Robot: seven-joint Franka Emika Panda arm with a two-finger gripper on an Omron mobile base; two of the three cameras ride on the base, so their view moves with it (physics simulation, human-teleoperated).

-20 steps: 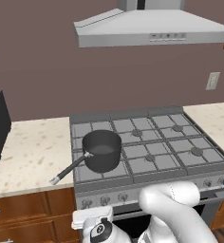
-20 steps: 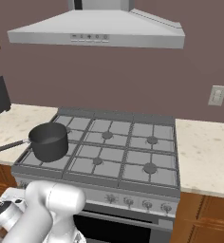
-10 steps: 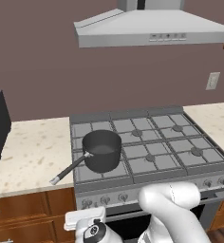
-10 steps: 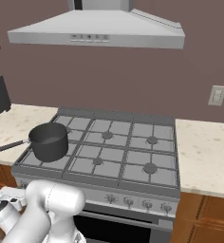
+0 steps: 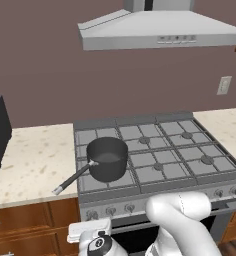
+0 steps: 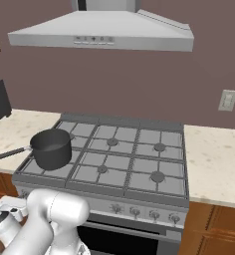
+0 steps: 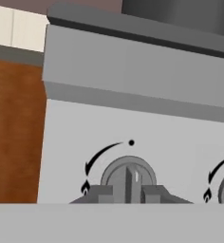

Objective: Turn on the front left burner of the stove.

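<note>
Gripper at the leftmost knob of the stove.
Its two fingertips were seen either side of the knob's ridge; whether they pressed it could not be told. The front left burner lay hidden under the saucepan, above that knob.

The stove is standing between two counters, a wide grey steel range with six burners under grid grates. Its front left burner is sitting under a dark saucepan. Its leftmost knob is pointing straight up.
</note>
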